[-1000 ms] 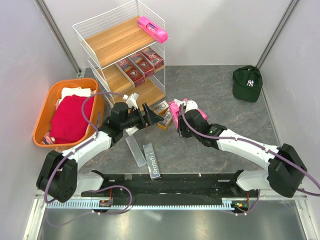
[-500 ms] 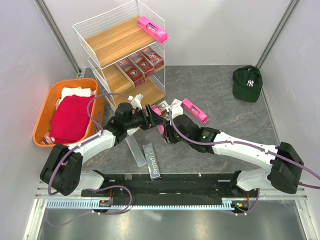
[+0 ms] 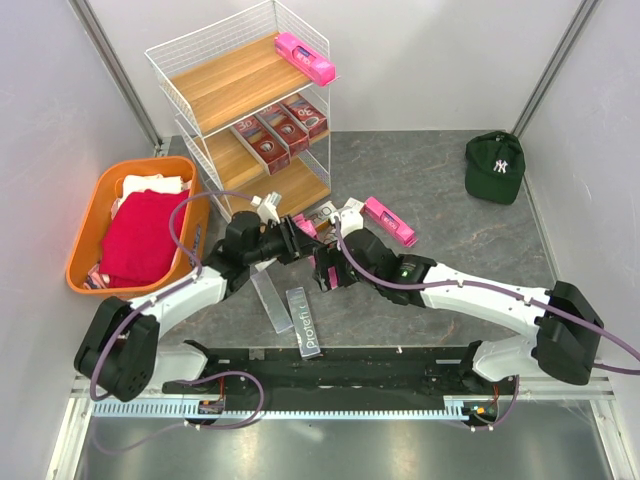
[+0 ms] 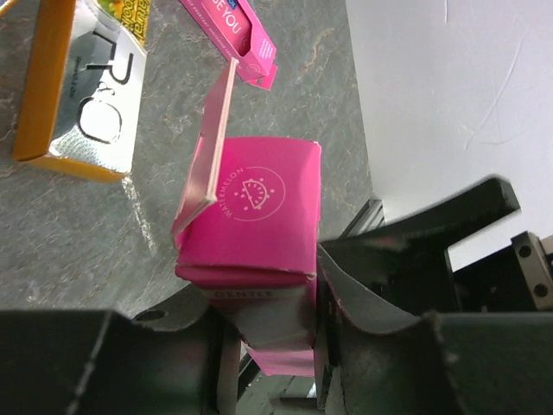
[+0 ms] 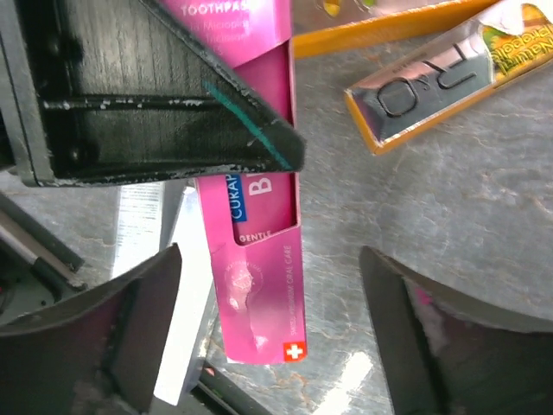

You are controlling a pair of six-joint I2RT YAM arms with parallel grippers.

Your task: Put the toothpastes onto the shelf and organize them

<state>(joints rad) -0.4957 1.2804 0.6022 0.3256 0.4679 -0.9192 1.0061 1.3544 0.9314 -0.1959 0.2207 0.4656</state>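
My left gripper (image 3: 298, 240) is shut on one end of a hot pink toothpaste box (image 3: 307, 226) held above the table's middle; the box end (image 4: 251, 216) sits between its fingers (image 4: 363, 320). My right gripper (image 3: 328, 272) stands open around the other end (image 5: 259, 294), its fingers (image 5: 449, 337) apart from the box. On the white wire shelf (image 3: 230, 80), a pink box (image 3: 305, 58) lies on the top board and three dark red boxes (image 3: 280, 127) on the middle one. On the table lie another pink box (image 3: 390, 221), two gold-and-silver boxes (image 5: 432, 78) and two silver-grey boxes (image 3: 288, 308).
An orange basket (image 3: 95, 215) with red and white cloths stands left of the shelf. A dark green cap (image 3: 495, 167) lies at the far right. Grey walls close in on both sides. The two arms nearly touch at the table's middle.
My right gripper carried the pink box leftward to the left gripper, then opened and let go. My left gripper closed on the box's end.
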